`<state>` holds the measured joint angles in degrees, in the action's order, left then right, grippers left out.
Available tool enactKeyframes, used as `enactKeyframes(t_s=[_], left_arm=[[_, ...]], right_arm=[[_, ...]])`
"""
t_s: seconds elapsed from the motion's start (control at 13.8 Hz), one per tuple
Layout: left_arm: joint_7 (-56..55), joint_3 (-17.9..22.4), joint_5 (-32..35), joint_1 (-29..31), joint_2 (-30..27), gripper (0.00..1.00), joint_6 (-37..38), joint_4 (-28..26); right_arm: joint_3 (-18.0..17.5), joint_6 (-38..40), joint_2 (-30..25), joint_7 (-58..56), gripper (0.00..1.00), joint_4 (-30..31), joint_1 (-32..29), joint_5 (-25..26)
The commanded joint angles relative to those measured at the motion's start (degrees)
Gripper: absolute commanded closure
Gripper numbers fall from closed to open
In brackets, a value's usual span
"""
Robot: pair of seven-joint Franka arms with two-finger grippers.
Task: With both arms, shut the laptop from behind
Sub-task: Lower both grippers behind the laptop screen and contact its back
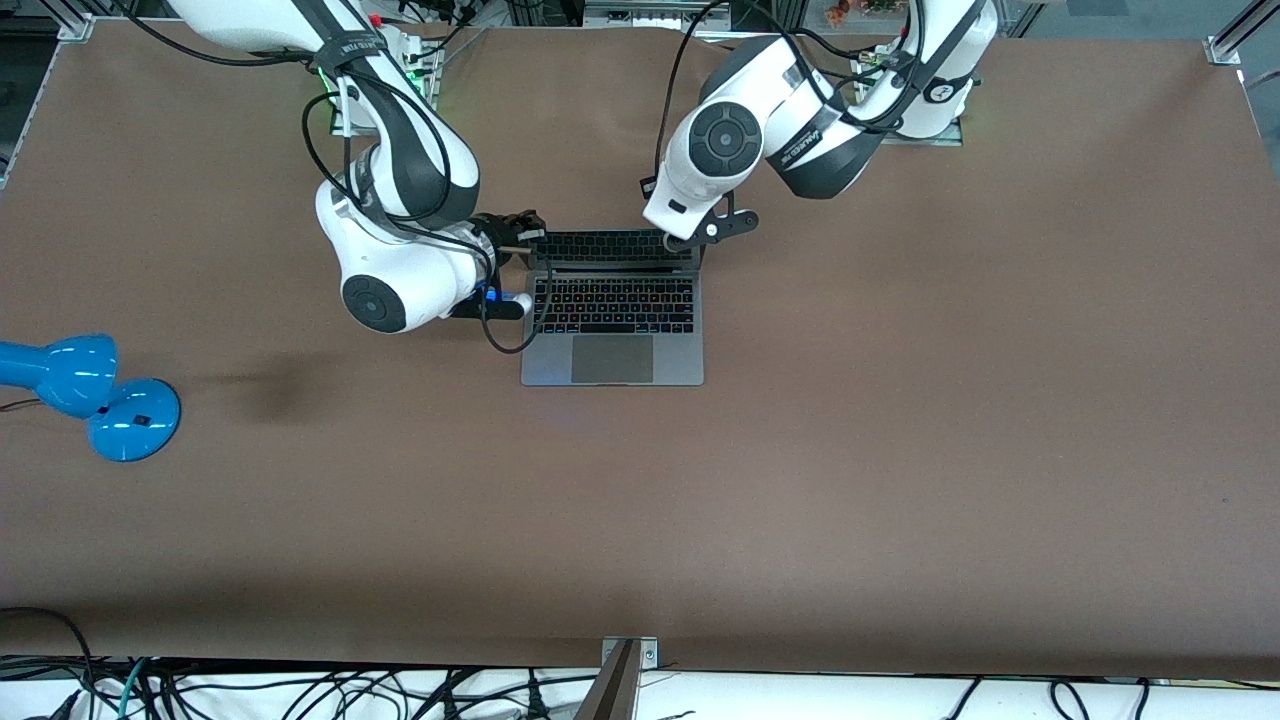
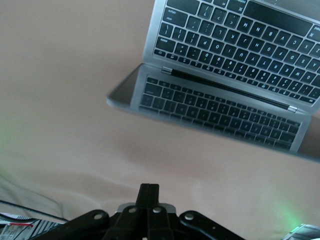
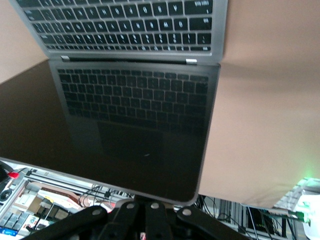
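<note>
Open laptop (image 1: 612, 310) on a brown bench (image 1: 900, 450), a robot arm at each top corner of its screen.
Left tool (image 1: 690, 240) and right tool (image 1: 525, 240) sit at the screen's top edge; both are shut.

Open brown table (image 1: 900, 480) all around the laptop (image 1: 612, 335) on the camera side, wide room there. At the lid's top edge it's crowded: right gripper (image 1: 520, 232) at one corner, left gripper (image 1: 690, 238) at the other. Blue desk lamp (image 1: 90, 395) sits well apart, toward the right arm's end.
</note>
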<state>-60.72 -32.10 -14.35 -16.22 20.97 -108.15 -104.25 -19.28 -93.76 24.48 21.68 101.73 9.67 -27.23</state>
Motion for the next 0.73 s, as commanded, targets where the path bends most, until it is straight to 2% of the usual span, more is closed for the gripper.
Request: enactKeyframes(t_s=[0.0,0.65], left_arm=[[-0.37,0.11,-0.86,0.13,3.28,1.0,-1.62,1.93],[0.42,1.51,1.95,0.66,11.01,1.0,-1.71,8.44]], right_arm=[[0.55,-0.37,-0.14,-0.76,0.99,-2.05,-0.45,0.77],[1.35,-8.71,1.18,-2.95,0.99,-3.29,-0.71,0.77]])
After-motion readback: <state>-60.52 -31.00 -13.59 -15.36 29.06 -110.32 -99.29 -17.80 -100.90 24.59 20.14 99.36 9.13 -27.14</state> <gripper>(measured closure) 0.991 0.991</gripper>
